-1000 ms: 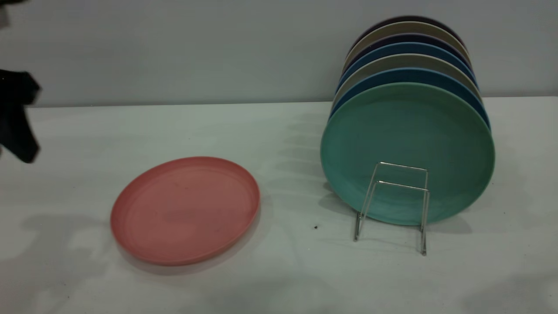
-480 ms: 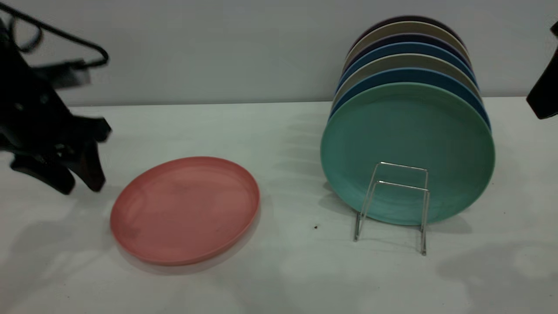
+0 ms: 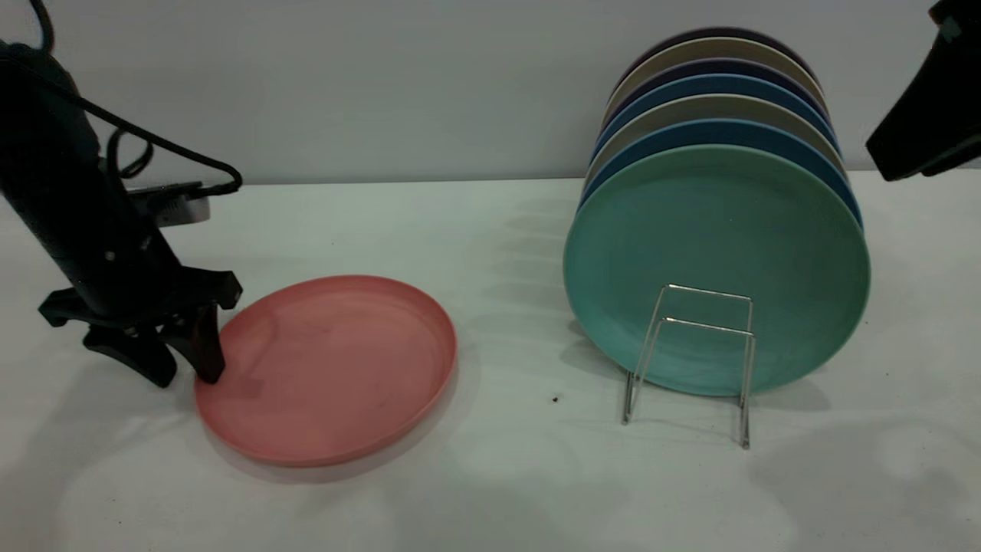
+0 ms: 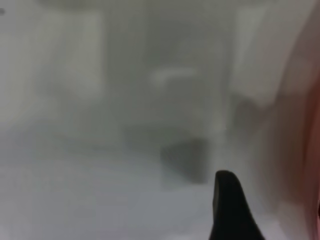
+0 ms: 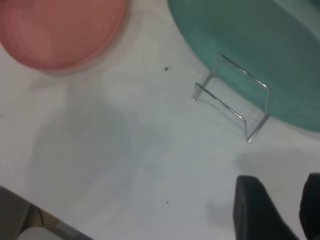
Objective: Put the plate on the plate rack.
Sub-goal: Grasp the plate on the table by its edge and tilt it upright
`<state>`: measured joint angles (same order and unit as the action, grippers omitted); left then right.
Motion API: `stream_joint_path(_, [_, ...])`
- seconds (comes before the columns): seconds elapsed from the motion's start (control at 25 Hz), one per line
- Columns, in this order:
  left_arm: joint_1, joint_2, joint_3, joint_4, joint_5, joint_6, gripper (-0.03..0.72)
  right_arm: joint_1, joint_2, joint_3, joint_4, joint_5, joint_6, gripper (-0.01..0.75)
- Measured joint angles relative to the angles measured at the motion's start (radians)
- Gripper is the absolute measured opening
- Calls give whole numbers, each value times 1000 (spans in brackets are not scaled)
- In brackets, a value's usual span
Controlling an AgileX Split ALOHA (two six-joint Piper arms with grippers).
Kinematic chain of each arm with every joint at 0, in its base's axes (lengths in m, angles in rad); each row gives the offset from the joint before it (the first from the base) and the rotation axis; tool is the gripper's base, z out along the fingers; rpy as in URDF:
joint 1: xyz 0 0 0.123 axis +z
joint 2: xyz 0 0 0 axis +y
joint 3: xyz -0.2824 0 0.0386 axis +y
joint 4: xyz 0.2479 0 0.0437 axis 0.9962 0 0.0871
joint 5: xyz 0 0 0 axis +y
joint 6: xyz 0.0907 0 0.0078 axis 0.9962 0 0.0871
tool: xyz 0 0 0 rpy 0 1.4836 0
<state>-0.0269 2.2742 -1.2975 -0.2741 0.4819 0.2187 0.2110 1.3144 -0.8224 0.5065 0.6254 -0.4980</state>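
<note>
Left claw has dropped in at frame left, fingers apart straddling the plate rim; grasp looks next. Right claw enters upper right, fingers apart. Plate rack front slot free.

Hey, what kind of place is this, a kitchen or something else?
Probably a robot test bench, not a kitchen: a bare white table against a blank wall, holding only a pink plate and a wire plate rack of plates, with two black robot hands.

Exterior view: raised, looking down at a slant, facing plate rack across surface. Right wrist view: high above, looking down on plate rack and plate, shared with exterior. Left wrist view: very close, plate edge only.
</note>
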Motion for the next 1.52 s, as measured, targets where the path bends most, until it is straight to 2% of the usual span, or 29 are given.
stream_joint_path(0.2, [0,18,-28,-26,-8,3,445,0,0,0,5,-2,-6,243])
stream_joint_path(0.4, [0,26,-32,-128,-26,89,432,0,0,0,5,-2,-7,243])
stream_joint_path(0.56, [0,46,-34,-184,-29,147,368,0,0,0,5,-2,-13,243])
stream_joint_path(0.92, [0,47,-34,-190,-37,157,193,0,0,0,5,-2,-21,243])
stream_joint_path(1.12, [0,47,-35,-187,-49,157,54,0,0,0,5,-1,-21,243])
stream_joint_path(1.36, [0,22,-35,-118,-32,160,40,0,0,0,5,9,-24,243])
stream_joint_path(1.52, [0,-38,-35,-85,1,235,29,0,0,0,5,17,-50,243])
